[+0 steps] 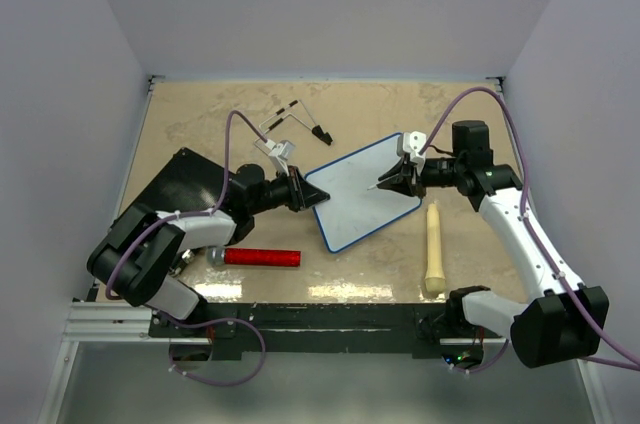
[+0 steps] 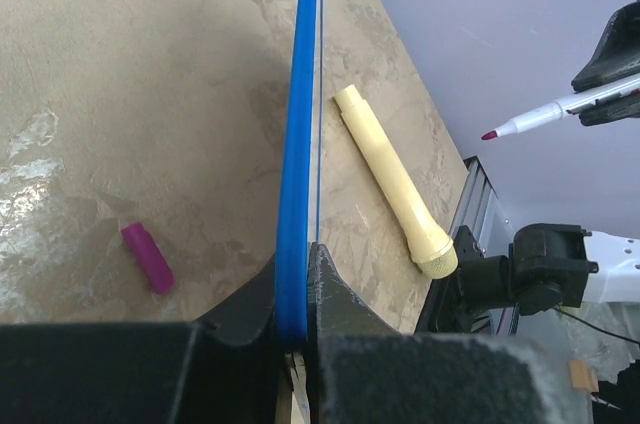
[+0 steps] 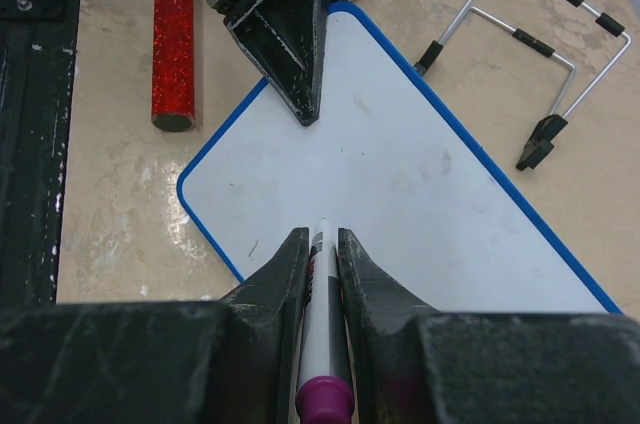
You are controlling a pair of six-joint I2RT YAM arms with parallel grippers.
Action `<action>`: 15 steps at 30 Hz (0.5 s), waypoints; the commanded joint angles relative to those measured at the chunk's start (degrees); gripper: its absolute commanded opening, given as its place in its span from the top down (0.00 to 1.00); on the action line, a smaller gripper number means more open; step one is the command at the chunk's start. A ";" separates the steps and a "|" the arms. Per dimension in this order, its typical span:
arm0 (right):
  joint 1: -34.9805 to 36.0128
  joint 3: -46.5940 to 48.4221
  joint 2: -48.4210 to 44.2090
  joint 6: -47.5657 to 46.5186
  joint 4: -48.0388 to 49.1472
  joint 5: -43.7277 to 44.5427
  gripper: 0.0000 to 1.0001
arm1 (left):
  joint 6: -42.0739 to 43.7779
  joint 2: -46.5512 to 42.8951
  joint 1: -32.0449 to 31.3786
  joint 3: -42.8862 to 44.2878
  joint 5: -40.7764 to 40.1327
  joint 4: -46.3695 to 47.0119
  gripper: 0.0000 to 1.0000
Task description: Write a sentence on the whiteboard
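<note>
Status: my left gripper (image 2: 296, 289) is clamped on the whiteboard (image 3: 400, 174). The jaws pinch the blue rim (image 2: 300, 94) on a short edge, nearer one corner than the middle. My right gripper (image 3: 321, 236) is closed on the marker (image 3: 321, 314), tip forward over the board face. The left wrist view shows the tip apart from the face, so no contact. No sentence on it yet, only faint smudges.

The board sits mid-table between my two arms and is held at a slant. The shadow under it suggests it's raised. I can't tell whether the far edge rests on the table (image 1: 200, 124).

Handling, my read:
- Thin flat panel, so probably light and fairly stiff.
- The face looks glossy and likely slick. The rim is the only sensible purchase, and anything on the face would block writing.
- An off-centre pinch on one edge makes a long lever. Pen pressure out near the free end could twist the board in the jaws or bow it, so I want a light touch and strokes nearer the clamp first.
- Not fragile, I'd say, but the face would smear easily.
- The marker barrel is smooth and narrow. An axial push may slide it back through my fingers.

Nearby: purple cap (image 2: 147, 257) on the table, cream handle (image 1: 433, 249) beside the board, both clear of the writing area.
</note>
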 commanded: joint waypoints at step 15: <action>0.09 0.73 1.10 -4.53 -3.10 -1.76 1.00 | 1.49 -1.03 -1.72 -0.42 -0.45 2.67 1.00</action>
